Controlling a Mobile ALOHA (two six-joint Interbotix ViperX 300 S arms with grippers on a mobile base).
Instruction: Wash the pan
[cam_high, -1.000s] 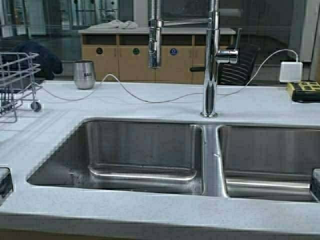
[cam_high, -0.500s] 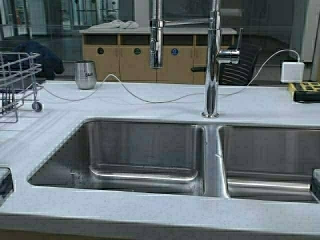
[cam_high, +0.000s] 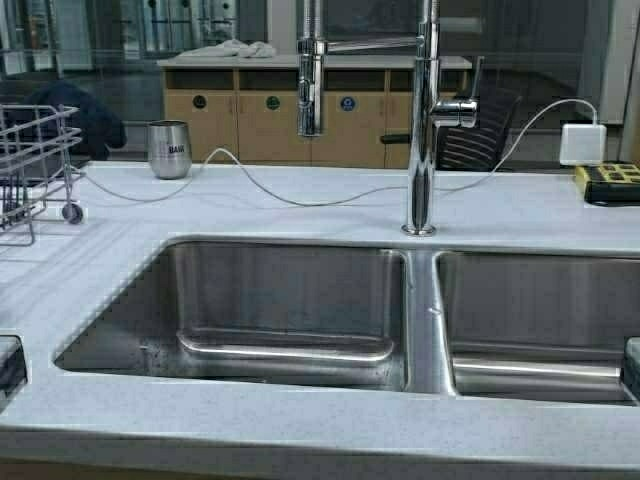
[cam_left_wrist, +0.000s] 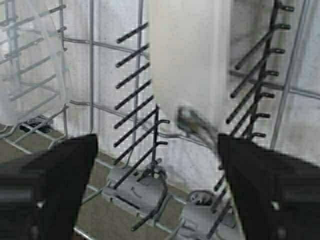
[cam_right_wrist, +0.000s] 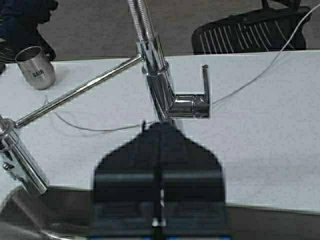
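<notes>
In the left wrist view a cream-white, blurred shape (cam_left_wrist: 187, 65) stands upright among the dark tines of a wire dish rack (cam_left_wrist: 135, 125); it looks like the pan's handle end, with a dark mark low on it. My left gripper (cam_left_wrist: 157, 160) is open, close before the rack, its black fingers (cam_left_wrist: 60, 180) either side of that shape and apart from it. The pan does not show in the high view. My right gripper (cam_right_wrist: 160, 131) is shut and empty, over the sink's near edge, facing the faucet (cam_right_wrist: 155, 70).
A double steel sink (cam_high: 290, 300) lies in the grey counter. The tall faucet (cam_high: 420, 120) stands behind the divider, its spray head (cam_high: 310, 80) over the left basin. The dish rack (cam_high: 35, 160) is far left. A steel tumbler (cam_high: 168, 148), a white cable (cam_high: 290, 195) and a charger (cam_high: 582, 143) sit behind.
The high view wobbles by a pixel or two; nothing else visibly differs.
</notes>
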